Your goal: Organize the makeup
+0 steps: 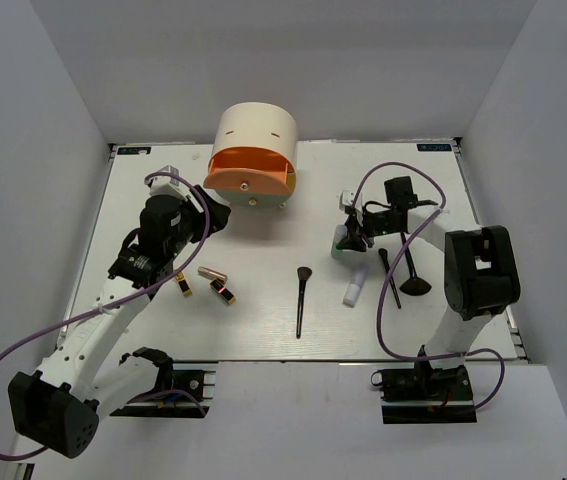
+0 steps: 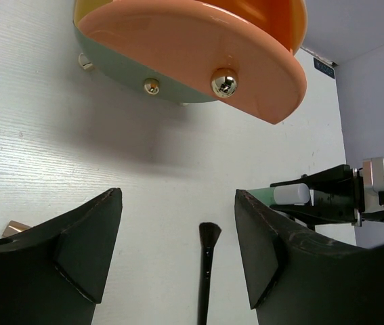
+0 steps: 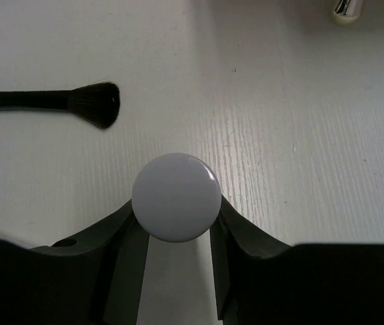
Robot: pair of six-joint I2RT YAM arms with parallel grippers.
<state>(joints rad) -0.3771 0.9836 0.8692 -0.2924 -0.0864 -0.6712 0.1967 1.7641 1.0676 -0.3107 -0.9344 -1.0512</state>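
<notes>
My right gripper [image 1: 351,237] [image 3: 176,210] has both fingers pressed against a pale green bottle with a round white cap [image 3: 176,196] [image 2: 290,195], standing at the right centre of the table. A white tube [image 1: 355,288] lies just in front of it. Two black-handled brushes [image 1: 390,278] [image 1: 414,280] rest to the right. Another black brush [image 1: 301,302] [image 2: 207,267] [image 3: 76,101] lies mid-table. Three lipsticks [image 1: 212,273] [image 1: 223,292] [image 1: 183,286] lie at the left. My left gripper [image 1: 213,215] [image 2: 178,196] hovers open and empty near the box.
A cream half-round box [image 1: 255,130] with an orange drawer [image 1: 248,180] [image 2: 198,47] pulled out stands at the back centre. White walls close in the table on three sides. Purple cables loop over both arms.
</notes>
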